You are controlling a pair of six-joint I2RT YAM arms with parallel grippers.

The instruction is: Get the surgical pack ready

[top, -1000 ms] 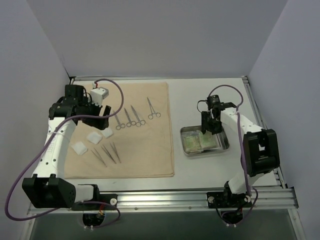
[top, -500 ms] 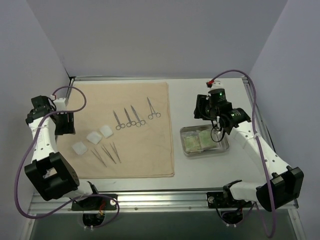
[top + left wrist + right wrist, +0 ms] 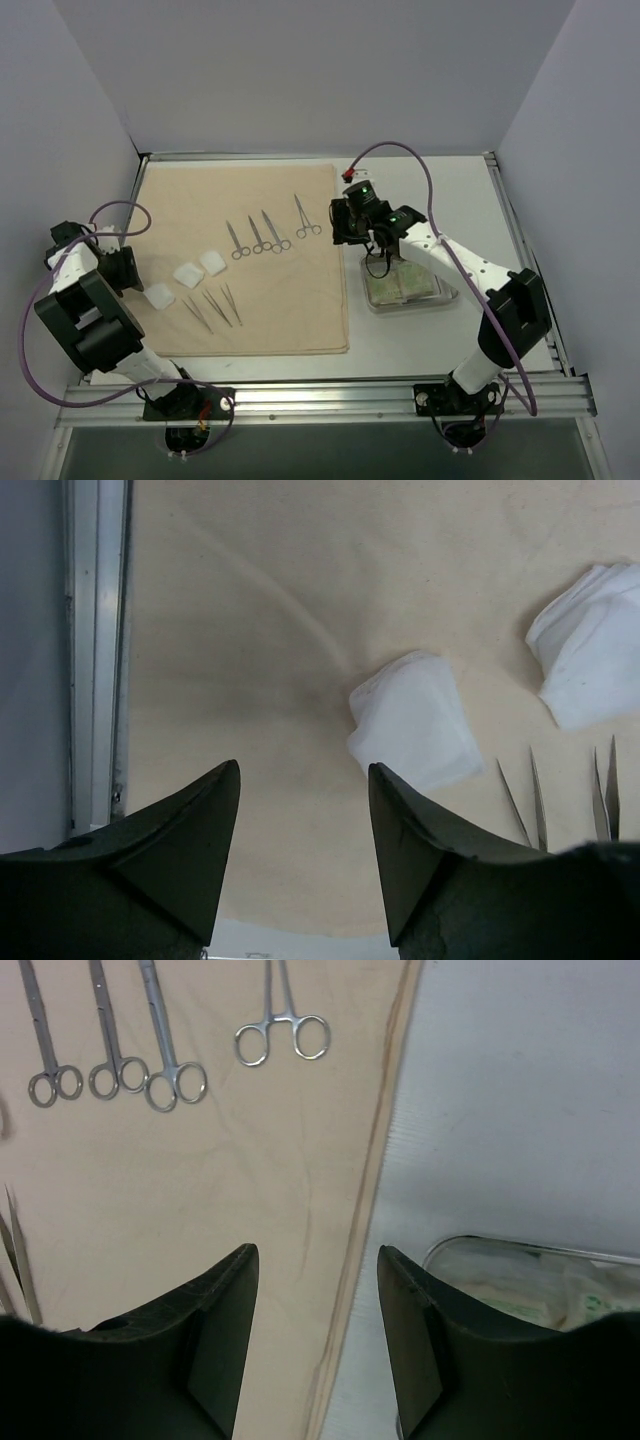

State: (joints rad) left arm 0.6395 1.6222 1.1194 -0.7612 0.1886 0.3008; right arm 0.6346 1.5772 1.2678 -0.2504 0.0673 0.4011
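Left fingers apart, empty, over left edge of cloth near white square. Right fingers apart, empty, over cloth's right edge beside tray holding green packets.

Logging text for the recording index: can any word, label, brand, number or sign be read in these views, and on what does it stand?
No text is legible.
The pale green packets in the small shiny rectangular steel tray show faint greenish marks, too blurred to read.
Nothing else bears visible lettering.
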